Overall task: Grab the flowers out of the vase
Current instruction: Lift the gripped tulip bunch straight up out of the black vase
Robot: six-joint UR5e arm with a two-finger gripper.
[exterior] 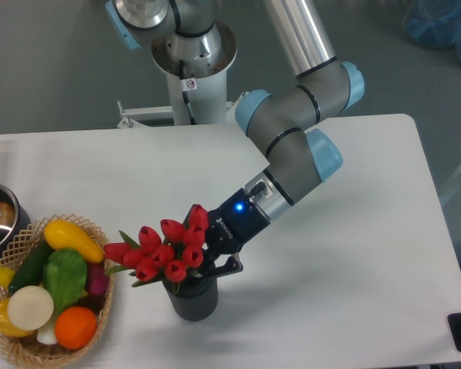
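Red tulips, the flowers [163,251], lean out to the camera-left of the pincer [202,270], stems still down in the vase [194,298] on the surface [353,254]. Pincer sits right at the mouth, looks clamped on the stems, though blooms hide the fingertips. Stems run up-left, so I'd lift along that.

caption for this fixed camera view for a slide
UR5e tool reaching into red tulips above a ribbed grey vase, beside a produce basket.

White lettering on the gripper [208,264] body — it reads ROBOTIQ
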